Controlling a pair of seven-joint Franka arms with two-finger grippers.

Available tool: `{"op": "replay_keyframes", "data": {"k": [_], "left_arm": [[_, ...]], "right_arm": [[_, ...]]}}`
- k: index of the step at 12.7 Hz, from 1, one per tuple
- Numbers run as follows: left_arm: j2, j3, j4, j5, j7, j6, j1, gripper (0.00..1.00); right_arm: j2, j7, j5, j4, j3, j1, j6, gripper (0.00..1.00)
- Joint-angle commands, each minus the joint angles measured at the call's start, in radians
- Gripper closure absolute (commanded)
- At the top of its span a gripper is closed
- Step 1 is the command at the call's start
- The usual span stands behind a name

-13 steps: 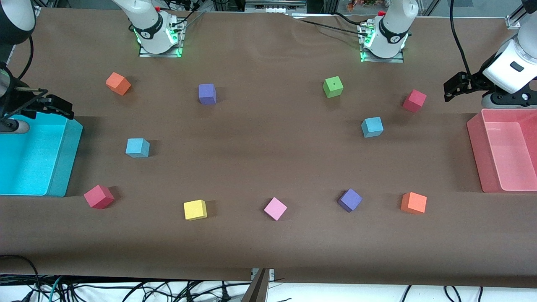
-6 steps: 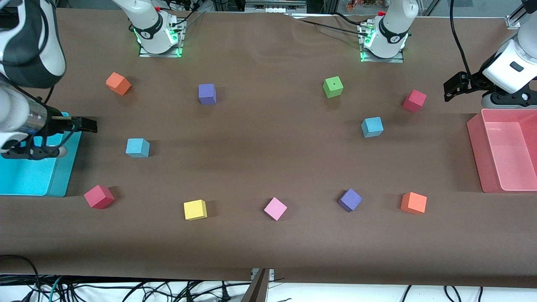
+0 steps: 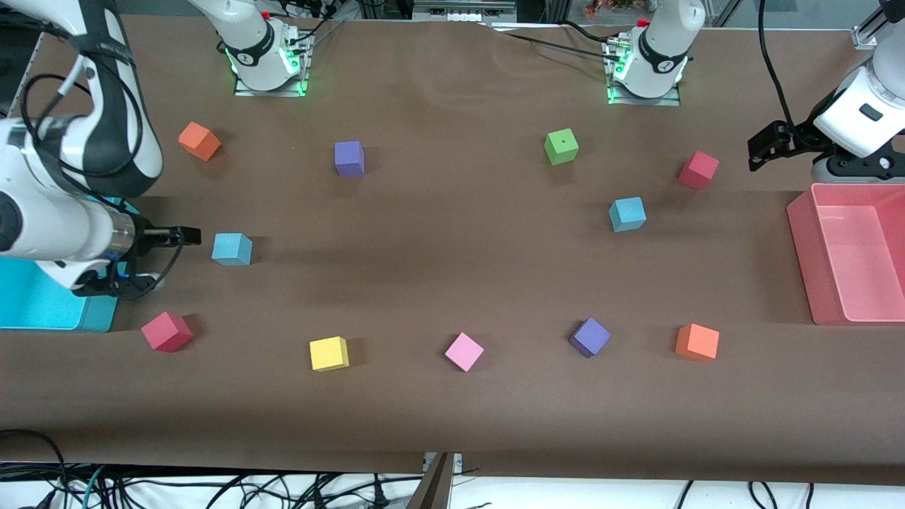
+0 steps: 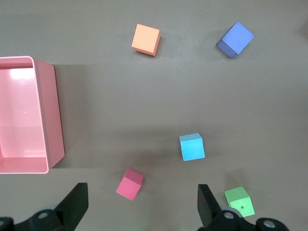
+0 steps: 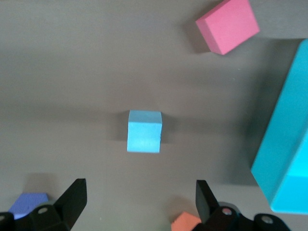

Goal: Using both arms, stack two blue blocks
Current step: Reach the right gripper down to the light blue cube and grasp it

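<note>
- Blue block (image 3: pixel 232 249) at the right arm's end of the table – right gripper (image 3: pixel 185 236) still high above the table, coming down toward it, fingers spread, empty.
- Second blue block (image 3: pixel 627 214) toward the left arm's end, near a green block (image 3: pixel 561 146).
- Left gripper (image 3: pixel 767 147) waiting beside the pink bin (image 3: pixel 806 268) – spread wide, holding nothing.

The table (image 3: pixel 452 283) carries a brown cover; a cyan bin (image 3: pixel 42 304) sits at the right arm's end and a pink bin (image 3: pixel 848 254) at the left arm's end. Scattered singly between them lie two blue blocks (image 3: pixel 232 249) (image 3: pixel 627 214); two purple cubes (image 3: pixel 349 158) (image 3: pixel 590 336); two orange cubes (image 3: pixel 199 141) (image 3: pixel 697 341); two red cubes (image 3: pixel 167 331) (image 3: pixel 698 170); one green cube (image 3: pixel 561 146); one yellow cube (image 3: pixel 329 353); one pink cube (image 3: pixel 464 351).
</note>
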Motion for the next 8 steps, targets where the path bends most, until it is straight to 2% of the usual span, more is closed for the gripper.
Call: {"op": "replay_keyframes", "data": {"k": [1,6,8], "left_arm": [[-0.006,0.002,-0.001,-0.020,0.016,-0.011,0.004,0.00],[-0.006,-0.001,0.000,-0.018,0.016,-0.011,0.004,0.00],[-0.006,-0.002,0.000,-0.018,0.016,-0.011,0.004,0.00]], "right_arm": [[-0.014,0.001,0.020,-0.109,0.001,-0.002,0.107,0.00],[-0.009,0.001,0.020,-0.298,0.001,-0.002,0.324,0.00],[0.008,0.001,0.020,-0.335,0.001,-0.002,0.376,0.00]]}}
